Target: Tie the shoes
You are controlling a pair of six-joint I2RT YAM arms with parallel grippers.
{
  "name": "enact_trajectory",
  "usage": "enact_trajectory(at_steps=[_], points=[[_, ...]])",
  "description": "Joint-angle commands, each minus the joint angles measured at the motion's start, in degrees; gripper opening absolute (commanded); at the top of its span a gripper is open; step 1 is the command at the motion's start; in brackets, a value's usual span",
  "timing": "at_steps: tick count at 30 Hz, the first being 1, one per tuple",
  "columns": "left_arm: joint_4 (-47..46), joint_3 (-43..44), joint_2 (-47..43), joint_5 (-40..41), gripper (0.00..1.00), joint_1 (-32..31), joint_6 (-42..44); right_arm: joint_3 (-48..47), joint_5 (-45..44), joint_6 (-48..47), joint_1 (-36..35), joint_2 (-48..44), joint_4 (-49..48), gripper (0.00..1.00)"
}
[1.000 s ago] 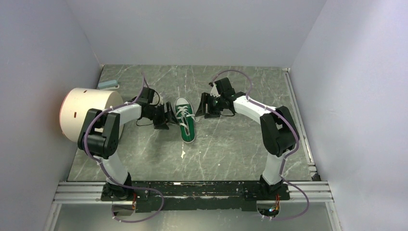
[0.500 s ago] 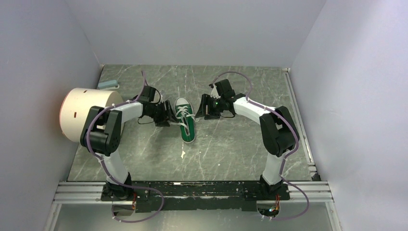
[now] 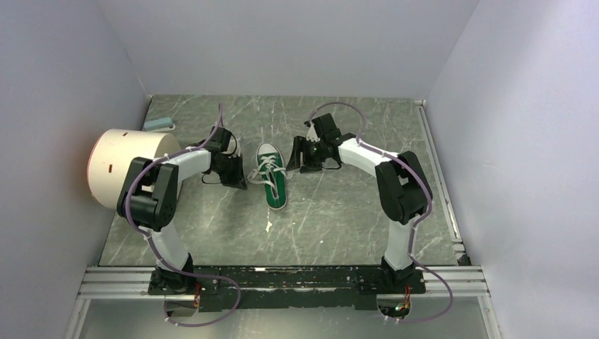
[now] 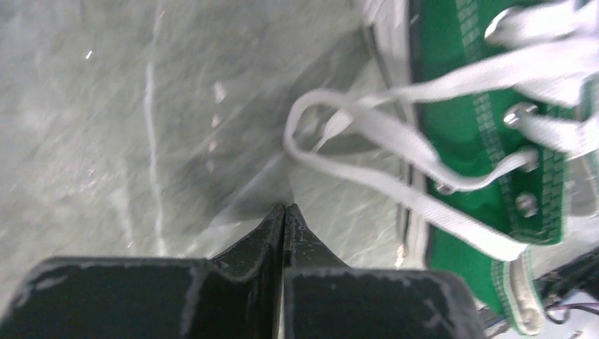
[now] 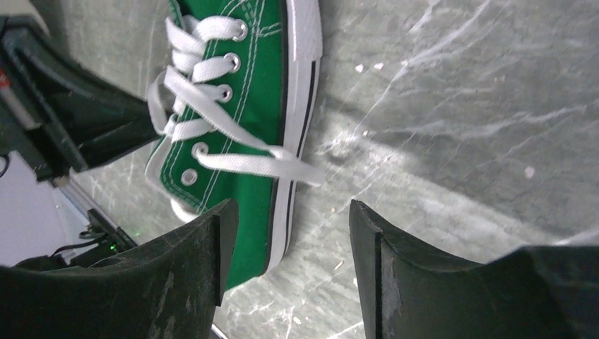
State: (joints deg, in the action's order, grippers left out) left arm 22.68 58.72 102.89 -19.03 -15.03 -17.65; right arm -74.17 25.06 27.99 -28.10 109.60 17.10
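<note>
Both jaws hold nothing: the left gripper's shut just short of the lace loop, the right gripper's apart beside the sneaker, so a pull now likely comes away empty.

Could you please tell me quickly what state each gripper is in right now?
Left gripper: closed, empty; the lace lies just ahead.
Right gripper: open, holding nothing.

You're looking at a robotics lab cell, not a home. Plain pale walls box in a grey marble-pattern surface on three sides. The left arm and right arm are bolted to an aluminium rail at the near edge. Purple cables loop loose. A white drum sits far left.
</note>
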Motion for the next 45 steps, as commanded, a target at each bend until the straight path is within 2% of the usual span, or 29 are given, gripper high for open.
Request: enact_trajectory(at_steps=[1,4,6,9,11,13,19,25,31,38,45], points=[[15.4,0.6,-2.0,12.7,0.05,-0.5,6.6,-4.7,-1.6,-0.7,-0.4,4.0,3.1,0.63],[17.9,1.3,-5.4,17.4,0.05,-0.5,7.4,-7.7,-2.0,-0.6,-0.4,6.5,4.1,0.65],[16.8,1.4,-7.4,13.4,0.08,-0.4,7.4,-9.4,-2.8,-1.4,-0.4,7.5,3.9,0.65],[12.6,0.9,-9.6,1.5,0.3,-0.3,5.4,-9.8,-1.2,-6.7,-1.6,7.6,-0.4,0.64],[10.3,0.7,-9.6,-2.9,0.43,-0.4,4.3,-10.0,-1.1,-12.6,-3.0,7.4,-1.9,0.63],[10.0,1.2,-8.6,-3.9,0.48,-0.4,4.1,-10.7,-0.2,-15.6,-3.7,7.2,-3.2,0.61],[9.8,1.0,-8.3,-4.7,0.54,-0.4,4.1,-13.4,2.4,-16.2,-4.4,8.7,-5.5,0.6],[10.3,-1.4,-9.6,-5.1,0.59,-0.4,5.0,-19.0,2.9,-17.4,-6.1,13.9,-2.1,0.49],[10.2,-3.6,-11.5,-5.7,0.61,-0.4,5.3,-19.5,2.8,-17.4,-6.0,14.9,-2.0,0.46],[9.7,-4.1,-11.4,-6.1,0.63,-0.3,5.9,-19.4,1.2,-17.1,-6.0,13.7,-0.1,0.24],[8.4,-4.4,-10.8,-7.0,0.67,-0.4,6.2,-18.3,-3.1,-15.9,-5.6,8.8,3.4,0.16]])
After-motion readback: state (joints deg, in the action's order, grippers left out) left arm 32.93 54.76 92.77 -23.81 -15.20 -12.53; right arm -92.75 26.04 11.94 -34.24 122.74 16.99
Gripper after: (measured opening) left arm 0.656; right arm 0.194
